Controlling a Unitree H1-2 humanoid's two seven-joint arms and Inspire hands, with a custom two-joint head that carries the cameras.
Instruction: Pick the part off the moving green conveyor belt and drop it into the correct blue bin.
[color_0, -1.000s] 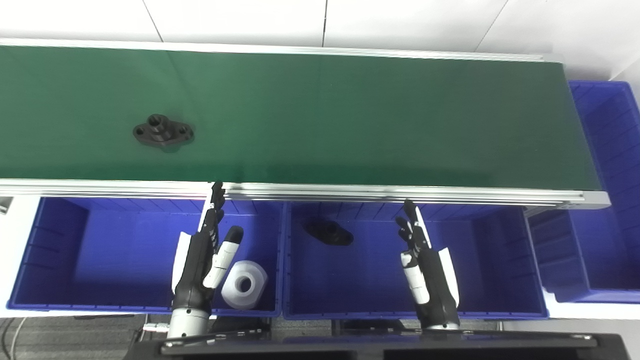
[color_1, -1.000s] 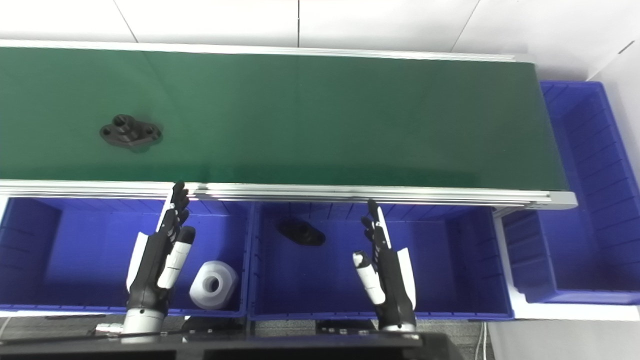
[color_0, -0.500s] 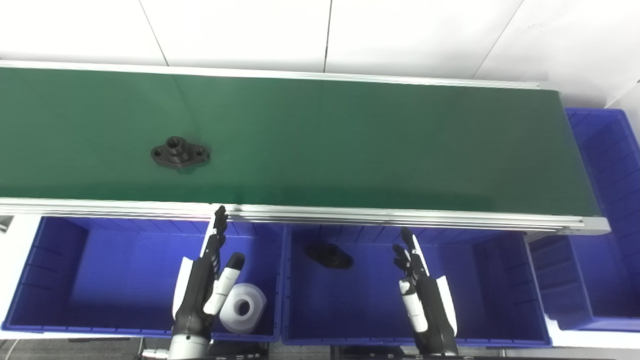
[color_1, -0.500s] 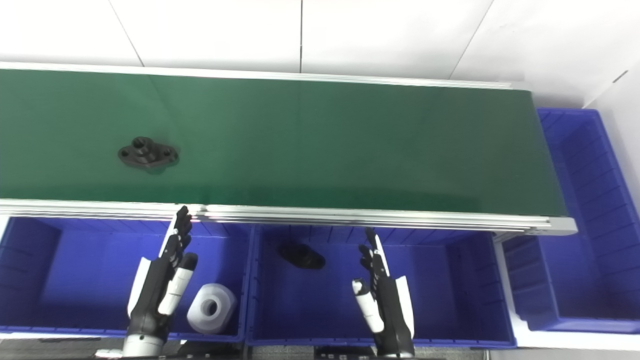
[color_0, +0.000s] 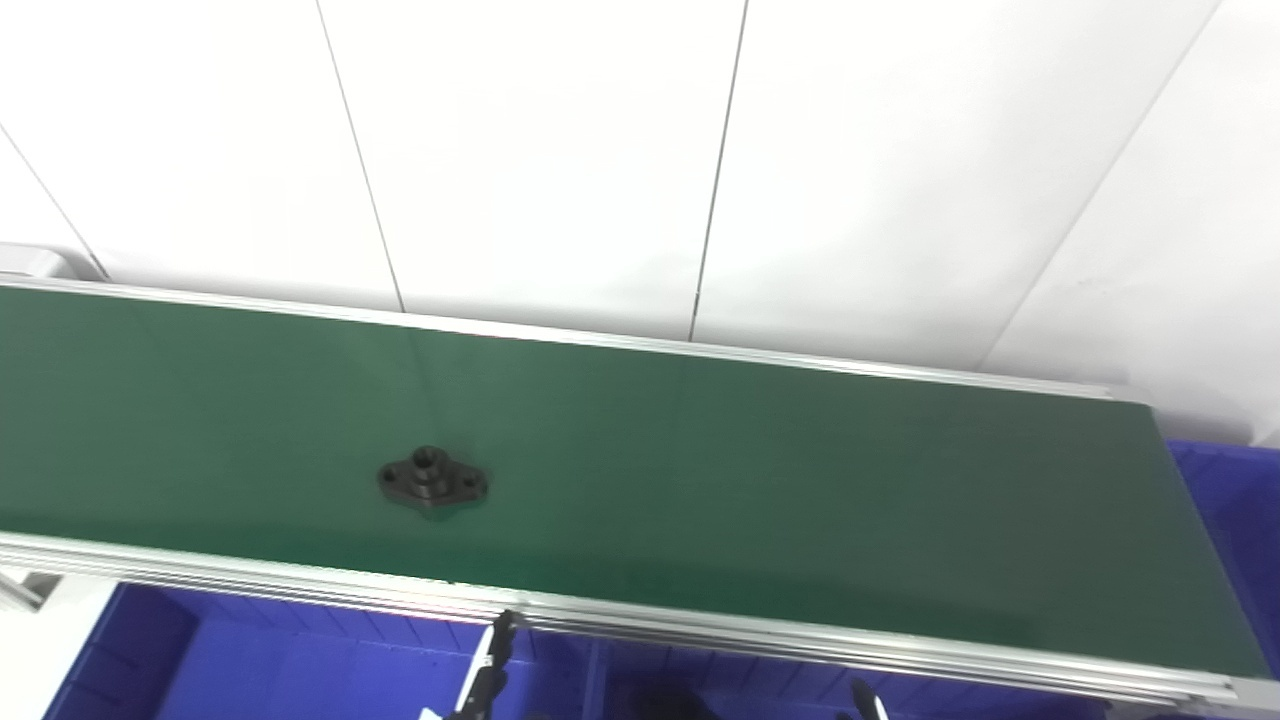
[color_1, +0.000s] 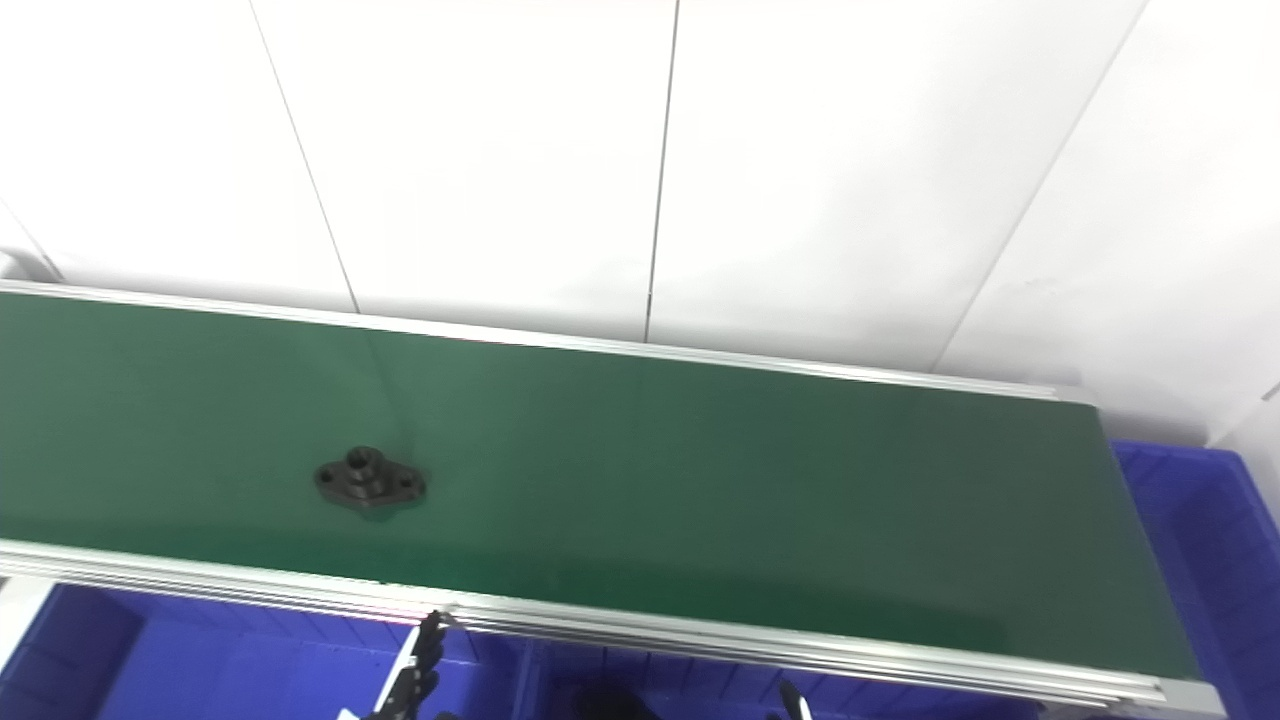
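Black flanged part (color_0: 432, 483) lies flat on the green conveyor belt (color_0: 760, 470), left of centre, nearer the near edge than the far one, raised hub up, a hole in each of its two ears. Nothing touches it.

Silver near rail (color_0: 700, 628) runs along the belt's near side; far rail (color_1: 700, 355) sits against the white panelled wall (color_0: 560, 160).

Blue bins sit below the near rail, only their far parts in view: left bin (color_0: 260, 670), middle bin (color_1: 680, 690). A dark shape at the bottom edge of the middle bin is cut off, can't tell what it is. Another blue bin (color_1: 1220, 560) stands at the belt's right end.

Left hand (color_0: 487, 674): only the dark fingertips poke up at the bottom edge, just below the near rail, over the left bin near the divider, apart from the part. The fingers seen point up and lie close together, holding nothing in view; the rest is out of frame, so can't tell the full pose.

Right hand (color_0: 868, 700): a tiny tip at the bottom edge over the middle bin; can't tell spread or closed.
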